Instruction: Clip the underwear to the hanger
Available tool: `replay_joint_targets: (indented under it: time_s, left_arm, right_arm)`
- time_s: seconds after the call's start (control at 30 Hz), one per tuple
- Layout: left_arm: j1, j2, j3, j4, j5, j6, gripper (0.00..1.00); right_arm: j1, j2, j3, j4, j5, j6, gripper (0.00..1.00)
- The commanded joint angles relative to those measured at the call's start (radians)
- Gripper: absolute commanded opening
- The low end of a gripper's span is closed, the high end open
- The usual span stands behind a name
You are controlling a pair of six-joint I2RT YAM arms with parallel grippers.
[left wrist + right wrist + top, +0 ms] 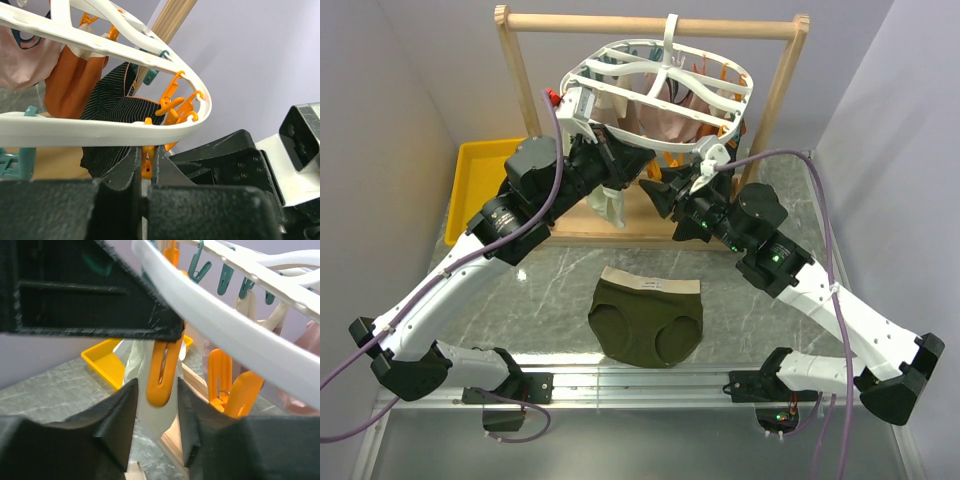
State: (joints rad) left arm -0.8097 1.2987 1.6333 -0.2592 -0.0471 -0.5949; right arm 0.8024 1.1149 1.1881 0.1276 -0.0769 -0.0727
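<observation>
left gripper (146, 162) pressed together, pinching orange clip (146, 169) under hanger (665, 68) rim | right gripper (156, 386) spread, straddling orange peg (162, 370); same one or not, unclear | one underwear (648, 320) flat on table (550, 275), well apart from hanger; striped black garment (115, 115) behind clip; one yellow tray (485, 170)

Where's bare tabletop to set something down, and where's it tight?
Bare grey marble tabletop lies between the left arm and the dark olive-green fabric briefs, and again between briefs and right arm. Crowded under the white plastic ring hanger, where left gripper and right gripper sit.
</observation>
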Motion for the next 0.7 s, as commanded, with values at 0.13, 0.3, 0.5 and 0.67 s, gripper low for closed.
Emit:
replay_joint_targets:
  time_s: [0.13, 0.3, 0.5, 0.67]
  left_arm:
    - [0.007, 0.002, 0.026, 0.037, 0.000, 0.015, 0.00]
    - [0.009, -0.001, 0.013, 0.044, 0.007, 0.006, 0.00]
    - [0.010, 0.001, 0.013, 0.046, 0.007, 0.004, 0.00]
    - [0.010, -0.001, 0.011, 0.048, 0.006, 0.004, 0.00]
  right_arm:
    - [0.004, -0.121, -0.109, -0.029, -0.060, 0.001, 0.44]
    - [0.015, -0.155, -0.231, -0.112, -0.156, 0.031, 0.43]
    - [0.069, -0.087, -0.343, -0.203, -0.201, -0.030, 0.52]
    - [0.078, 0.032, -0.348, -0.204, -0.205, -0.093, 0.59]
